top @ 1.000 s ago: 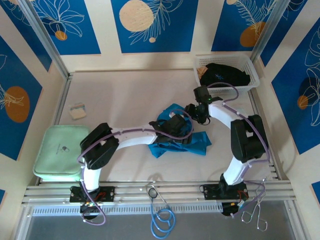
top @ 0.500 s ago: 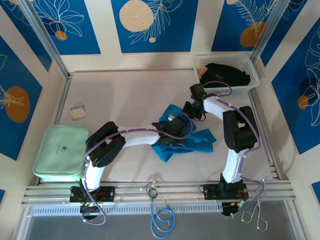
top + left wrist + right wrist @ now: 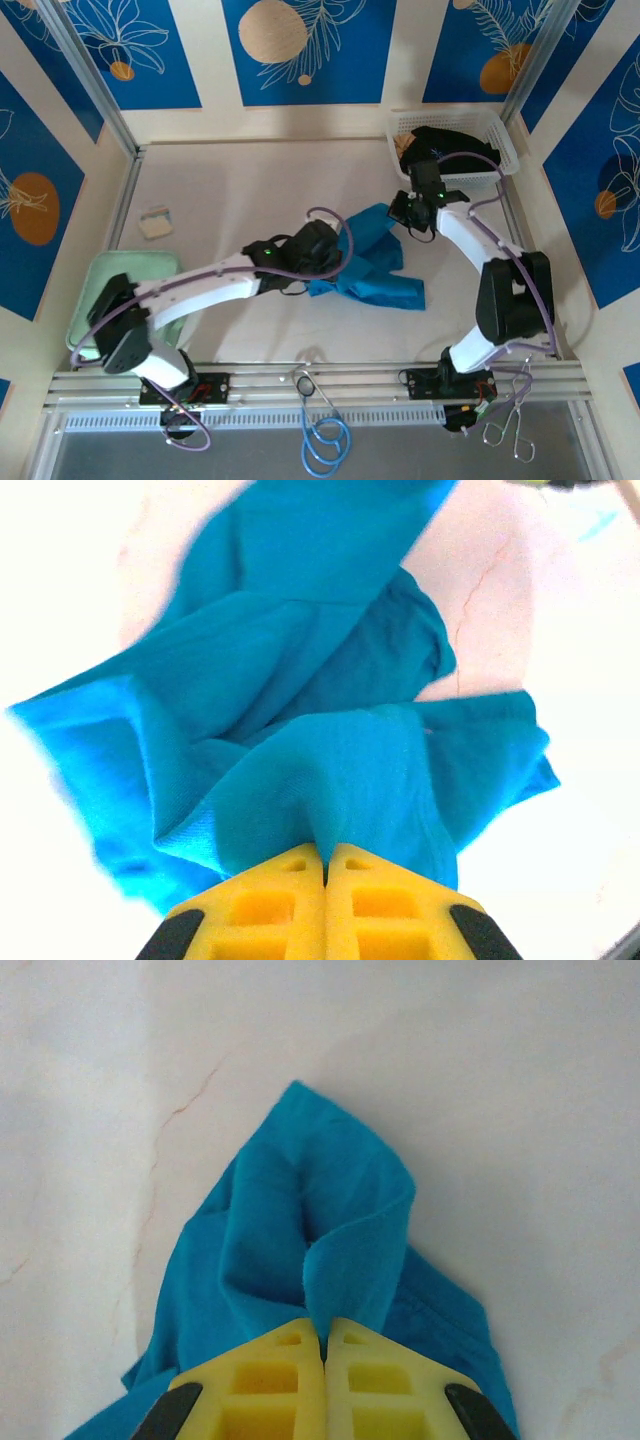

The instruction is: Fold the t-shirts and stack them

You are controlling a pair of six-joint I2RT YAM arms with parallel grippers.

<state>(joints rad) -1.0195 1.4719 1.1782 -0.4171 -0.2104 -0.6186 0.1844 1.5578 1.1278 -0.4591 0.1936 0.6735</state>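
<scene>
- Bench (image 3: 250,170): carrying every item below.
- Mid-bench t-shirt (image 3: 385,285): held partly lifted by both grippers, right of the bench's centre, in front of the basket.
- Left gripper (image 3: 335,258): sitting at that shirt's left edge, its fingers (image 3: 270,900) pinching a fold.
- Right gripper (image 3: 398,218): sitting at the shirt's far edge, between shirt and basket, its fingers (image 3: 270,1375) pinching another fold.
- Basket (image 3: 508,145): standing in the far right corner.
- Basket t-shirt (image 3: 455,140): lying inside it.
- Pad (image 3: 130,268): lying at the near left, partly under the left arm.
- Small block (image 3: 155,221): lying behind the pad.
</scene>
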